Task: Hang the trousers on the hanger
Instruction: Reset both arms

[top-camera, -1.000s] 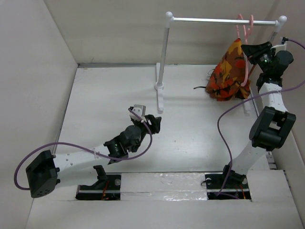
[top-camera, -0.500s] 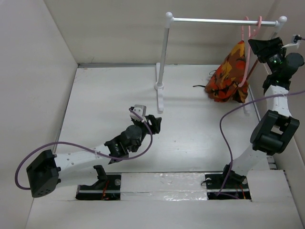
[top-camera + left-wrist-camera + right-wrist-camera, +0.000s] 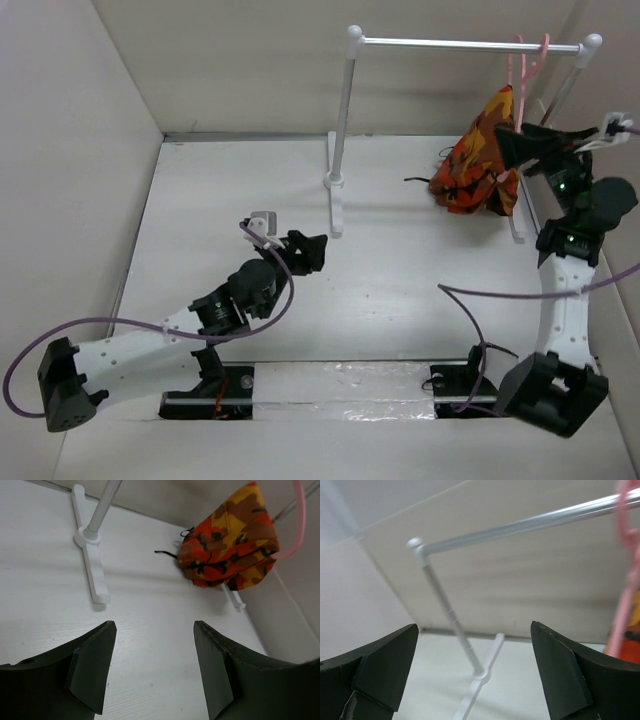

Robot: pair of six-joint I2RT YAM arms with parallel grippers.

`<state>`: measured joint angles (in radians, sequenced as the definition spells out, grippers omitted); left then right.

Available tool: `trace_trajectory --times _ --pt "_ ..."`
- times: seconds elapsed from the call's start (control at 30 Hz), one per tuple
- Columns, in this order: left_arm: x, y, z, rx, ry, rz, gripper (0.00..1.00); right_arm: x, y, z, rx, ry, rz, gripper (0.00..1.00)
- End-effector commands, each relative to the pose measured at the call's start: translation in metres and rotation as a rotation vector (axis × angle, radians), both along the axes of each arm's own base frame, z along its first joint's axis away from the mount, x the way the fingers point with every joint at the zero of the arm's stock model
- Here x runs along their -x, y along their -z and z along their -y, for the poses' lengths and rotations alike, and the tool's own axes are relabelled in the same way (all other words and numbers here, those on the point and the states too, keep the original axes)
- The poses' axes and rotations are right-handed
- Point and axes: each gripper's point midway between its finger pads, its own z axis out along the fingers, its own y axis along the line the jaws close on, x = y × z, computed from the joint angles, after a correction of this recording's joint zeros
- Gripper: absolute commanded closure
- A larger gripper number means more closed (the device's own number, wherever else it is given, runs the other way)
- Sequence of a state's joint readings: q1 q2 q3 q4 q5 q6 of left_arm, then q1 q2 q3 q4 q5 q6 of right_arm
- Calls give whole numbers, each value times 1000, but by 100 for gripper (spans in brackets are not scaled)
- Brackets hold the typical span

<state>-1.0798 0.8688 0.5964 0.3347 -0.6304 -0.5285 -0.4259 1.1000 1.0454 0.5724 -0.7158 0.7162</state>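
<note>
The camouflage trousers [image 3: 478, 165] are draped over the thin pink hanger [image 3: 520, 62], whose hook sits on the silver rail at its right end; the trousers' lower fold rests on the table. My right gripper [image 3: 512, 143] stands open just right of the trousers, holding nothing. In the right wrist view its jaws [image 3: 474, 630] gape wide, with the hanger [image 3: 627, 580] and a sliver of trousers [image 3: 634, 625] at the right edge. My left gripper [image 3: 308, 250] is open mid-table, empty, far from the trousers [image 3: 227, 542] and hanger [image 3: 299, 525]; its jaws [image 3: 154, 630] frame bare table.
The white-and-silver rail stand [image 3: 460, 43] spans the back of the table, its left post and foot [image 3: 336, 190] standing ahead of my left gripper. A black drawstring [image 3: 418, 182] trails left of the trousers. Walls close in on the left, back and right.
My right gripper let go of the hanger, opened wide and moved up and back; the hanger now hangs on the rail. My left arm drew back to the left and opened a little more.
</note>
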Motion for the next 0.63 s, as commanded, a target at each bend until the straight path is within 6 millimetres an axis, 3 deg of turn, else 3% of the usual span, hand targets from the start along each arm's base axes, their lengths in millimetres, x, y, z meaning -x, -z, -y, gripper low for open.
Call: trace_trajectory --times 0.0,0.03,0.07,0.13,0.17,0.23,0.27,0.3,0.37,0.5,0.6 --pt "5 -52 -22 141 -42 42 39 43 7 -54 181 -123 110 0" --pt "7 -57 -27 157 -47 46 39 49 27 -61 196 -137 79 0" --pt "12 -66 -37 187 -51 56 38 69 32 -76 252 -144 93 0" --pt "17 -74 -48 217 -58 68 38 83 54 -83 293 -136 71 0" --pt "20 -75 -53 222 -56 70 38 99 63 -88 309 -133 43 0" --pt "27 -84 -68 268 -57 93 38 111 78 -93 375 -127 35 0" --pt "30 -84 -72 279 -56 99 38 115 99 -97 378 -151 -32 0" --pt "34 -85 -80 293 -58 108 38 123 102 -100 428 -146 -10 0" --pt "36 -80 -88 288 -70 105 38 131 133 -109 445 -199 -92 0" --pt "38 -66 -94 277 -86 78 39 136 166 -105 484 -176 -160 0" --pt "35 -58 -91 268 -93 47 36 138 173 -109 485 -192 -159 0"
